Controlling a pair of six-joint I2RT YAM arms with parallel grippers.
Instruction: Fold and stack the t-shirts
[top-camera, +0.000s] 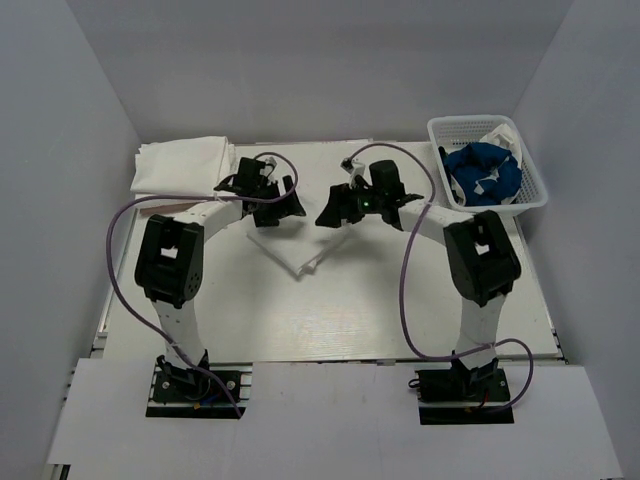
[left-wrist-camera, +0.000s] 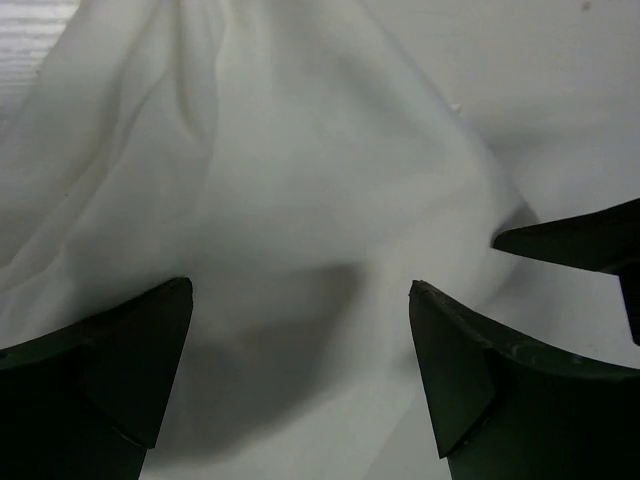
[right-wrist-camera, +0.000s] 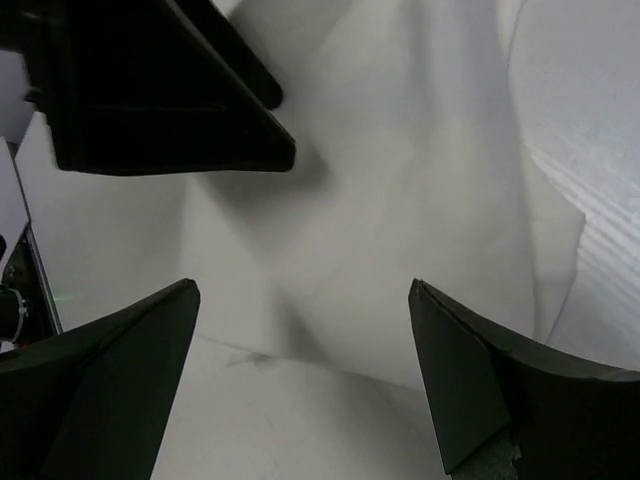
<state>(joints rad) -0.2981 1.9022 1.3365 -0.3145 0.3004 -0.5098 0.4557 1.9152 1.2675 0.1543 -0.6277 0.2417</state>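
A white t-shirt (top-camera: 305, 255) lies loosely bunched on the table between my two arms. My left gripper (top-camera: 274, 212) hangs open just above its left part, and white cloth (left-wrist-camera: 300, 180) fills the left wrist view with nothing between the fingers (left-wrist-camera: 140, 370). My right gripper (top-camera: 332, 213) is open over the shirt's right part (right-wrist-camera: 400, 180), jaws wide apart and empty. A folded pile of white t-shirts (top-camera: 182, 165) sits at the back left. A royal blue t-shirt (top-camera: 482, 172) lies crumpled in the basket.
The white lattice basket (top-camera: 530, 195) stands at the back right corner of the table. The two grippers face each other closely; the left gripper (right-wrist-camera: 150, 90) shows in the right wrist view, and a right fingertip (left-wrist-camera: 590, 240) in the left wrist view.
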